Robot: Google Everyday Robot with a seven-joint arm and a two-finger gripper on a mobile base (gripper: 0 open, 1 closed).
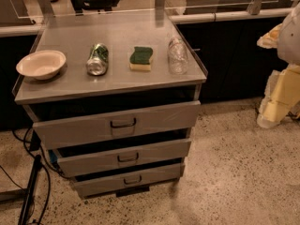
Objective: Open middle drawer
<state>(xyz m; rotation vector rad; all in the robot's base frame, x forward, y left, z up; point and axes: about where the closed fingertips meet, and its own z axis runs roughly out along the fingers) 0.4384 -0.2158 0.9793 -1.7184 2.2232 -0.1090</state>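
The middle drawer point(154, 152) is the grey front at mid-height of the metal cabinet, with a small dark loop handle point(127, 158) at its centre. A dark gap shows along its top edge. The taller top drawer point(154, 118) sits above it and the shortest bottom drawer point(154, 175) below. My arm, white and pale yellow, hangs at the right edge of the view. Its gripper point(268, 118) is raised above the height of the cabinet top, well to the right of the cabinet and apart from the drawers.
On the cabinet top point(70, 41) are a white bowl point(41, 63), a green can point(97, 59) on its side, a green-and-yellow sponge point(141, 58) and a clear plastic bottle point(177, 55) lying down. Black cables and a dark bar point(29, 191) lie on the floor at left. Speckled floor point(234, 172) spreads in front and to the right.
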